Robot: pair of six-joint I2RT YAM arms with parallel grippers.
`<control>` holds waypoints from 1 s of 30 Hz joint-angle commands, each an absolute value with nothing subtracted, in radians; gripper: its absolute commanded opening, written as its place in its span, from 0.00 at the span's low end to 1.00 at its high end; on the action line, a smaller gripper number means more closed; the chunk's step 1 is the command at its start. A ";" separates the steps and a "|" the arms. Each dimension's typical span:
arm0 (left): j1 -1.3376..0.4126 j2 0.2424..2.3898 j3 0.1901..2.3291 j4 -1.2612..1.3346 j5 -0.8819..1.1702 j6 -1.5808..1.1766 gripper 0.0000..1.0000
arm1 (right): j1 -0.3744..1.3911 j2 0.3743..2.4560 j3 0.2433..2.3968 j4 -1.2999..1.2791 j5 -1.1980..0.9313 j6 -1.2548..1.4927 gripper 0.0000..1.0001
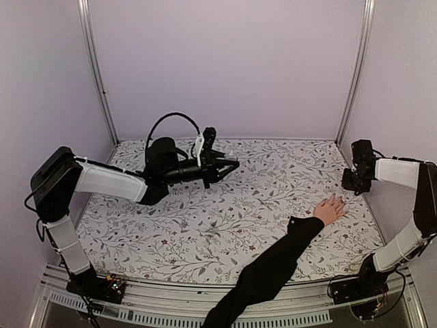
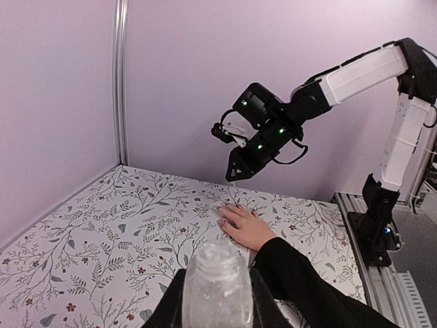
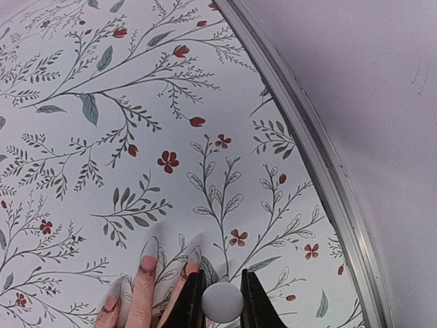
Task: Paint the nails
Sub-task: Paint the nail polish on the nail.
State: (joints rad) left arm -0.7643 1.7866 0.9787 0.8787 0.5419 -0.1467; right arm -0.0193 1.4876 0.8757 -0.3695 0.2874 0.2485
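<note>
– Tool status, both sides?
– Yr right tool [image 3: 222,281] is clamped tight on a round pale knob [image 3: 222,302], prob the brush cap; can't make out any bristles. Yr left tool [image 1: 231,164] is closed round the small pale bottle [image 2: 217,280]. It looks upright and is held off the surface, well apart from the hand. I'd say that's so it can't tip or get knocked while you work.
– OK, layout, big to small?
– Floral tabletop [image 1: 205,225] fills most of the booth. Yr left arm [image 1: 109,181] reaches in from the left toward the back. Yr right arm [image 1: 403,171] hangs by the right wall, tool pointing down. Black sleeve [image 1: 273,266] comes in from the near edge. The hand [image 1: 330,208] lies flat, palm down, fingers spread toward the right wall, prob so each nail sits apart & steady.
– And the nails?
– Nails [image 3: 148,263] are right below yr right tool, just beside its tips in the wrist view. The tool sits above them, not touching as far as the left wrist view shows. They look pinkish; can't tell if that's polish. They're tiny vs the tool, so I'd come down slow, one nail at a time.
</note>
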 commanded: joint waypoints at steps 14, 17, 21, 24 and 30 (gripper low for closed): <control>-0.752 1.773 0.964 0.919 0.543 -0.154 0.00 | -0.010 1.529 0.855 -0.378 0.246 0.261 0.00; -0.752 1.773 0.963 0.919 0.542 -0.153 0.00 | -0.010 1.536 0.856 -0.388 0.254 0.265 0.00; -0.752 1.774 0.963 0.922 0.543 -0.154 0.00 | -0.010 1.536 0.845 -0.389 0.248 0.273 0.00; -0.752 1.773 0.960 0.923 0.543 -0.155 0.00 | -0.009 1.533 0.834 -0.387 0.244 0.277 0.00; -0.752 1.773 0.959 0.923 0.543 -0.154 0.00 | -0.008 1.534 0.833 -0.377 0.233 0.278 0.00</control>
State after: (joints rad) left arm -0.7643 1.7866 0.9672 0.8799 0.5419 -0.1482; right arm -0.0154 1.5272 0.8410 -0.3851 0.2501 0.2657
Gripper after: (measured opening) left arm 0.214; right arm 0.133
